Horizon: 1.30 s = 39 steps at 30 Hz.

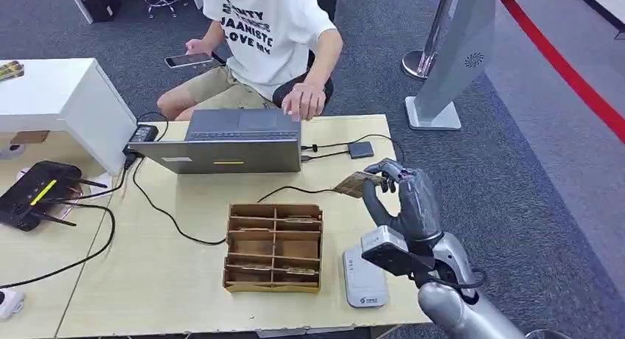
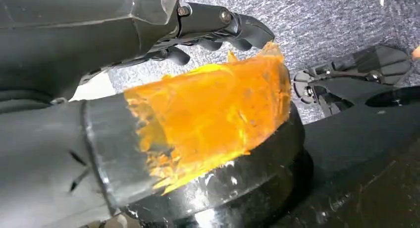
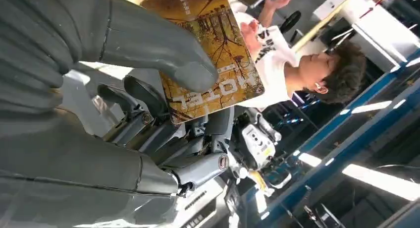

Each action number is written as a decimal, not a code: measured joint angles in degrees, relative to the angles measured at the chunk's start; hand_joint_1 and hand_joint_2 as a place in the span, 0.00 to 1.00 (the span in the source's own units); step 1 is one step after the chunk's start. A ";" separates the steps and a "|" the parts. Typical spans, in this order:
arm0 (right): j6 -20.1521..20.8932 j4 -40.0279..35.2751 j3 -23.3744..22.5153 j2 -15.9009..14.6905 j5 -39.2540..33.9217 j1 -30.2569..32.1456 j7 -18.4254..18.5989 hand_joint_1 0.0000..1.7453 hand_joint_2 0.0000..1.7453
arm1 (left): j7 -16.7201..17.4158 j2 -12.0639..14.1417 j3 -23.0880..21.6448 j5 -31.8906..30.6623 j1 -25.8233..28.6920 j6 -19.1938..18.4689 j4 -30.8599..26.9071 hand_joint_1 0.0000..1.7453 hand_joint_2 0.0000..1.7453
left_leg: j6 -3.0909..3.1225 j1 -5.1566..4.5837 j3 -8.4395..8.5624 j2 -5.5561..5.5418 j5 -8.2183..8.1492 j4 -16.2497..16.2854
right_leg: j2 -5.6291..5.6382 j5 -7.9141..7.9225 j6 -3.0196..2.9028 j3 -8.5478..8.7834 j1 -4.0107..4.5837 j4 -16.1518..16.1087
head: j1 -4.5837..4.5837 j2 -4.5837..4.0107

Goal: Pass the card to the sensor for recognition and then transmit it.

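Pale wood table (image 1: 184,295) fills the lower left and centre of the head view. On it, largest to smallest: grey laptop (image 1: 236,144) at upper centre with a seated person (image 1: 269,37) behind it, brown compartment box (image 1: 274,247) at lower centre, white-grey sensor pad (image 1: 364,280) just right of the box near the front edge.

Right hand (image 1: 404,199) is at centre right of the frame, raised off the table above and behind the sensor pad. It pinches the card (image 1: 357,183) between thumb and fingers; the card sticks out toward the frame's left, tilted, clear of the table. In the right wrist view the thumb (image 3: 163,54) lies across the card's (image 3: 213,54) printed face and darker fingers back it from behind, so the grip looks firm.

Step, as I read it: the card is out of the box and past the sensor step, on its way to the person. To do it well:
- move the hand away from the pad, toward the person's reaching hand
- angle the card so its free end is toward the person
- keep the fingers off the free end if possible
- hold the card steady until the person takes it

Risk: the wrist angle leaves the card edge-on, making it hard to take.

Left hand (image 2: 213,27) hangs low; its fingers look curled, holding nothing that I can see.
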 joint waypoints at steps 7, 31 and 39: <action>-0.30 6.29 1.53 4.34 5.85 -6.31 3.47 1.00 1.00 | 1.03 0.02 -1.29 -1.00 -0.72 -0.48 0.00 0.00 0.00 | -0.03 0.01 0.00 -0.03 0.05 0.00 | -0.04 0.00 -0.01 0.00 0.01 0.04 | 0.00 0.00; -6.71 15.51 3.36 11.91 21.85 -11.20 5.96 1.00 1.00 | 1.84 -0.15 -2.95 -2.14 -1.80 -1.29 0.00 0.00 0.00 | -0.03 0.01 0.00 -0.03 0.05 0.00 | -0.03 0.01 -0.02 -0.02 0.01 0.04 | -0.02 0.00; -7.67 17.13 4.11 12.83 29.66 -11.23 7.19 0.00 1.00 | 1.95 -0.20 -3.10 -2.21 -2.01 -1.51 0.00 0.00 0.00 | -0.03 0.01 0.00 -0.03 0.05 0.00 | -0.03 0.01 -0.02 -0.02 0.01 0.04 | 0.00 0.00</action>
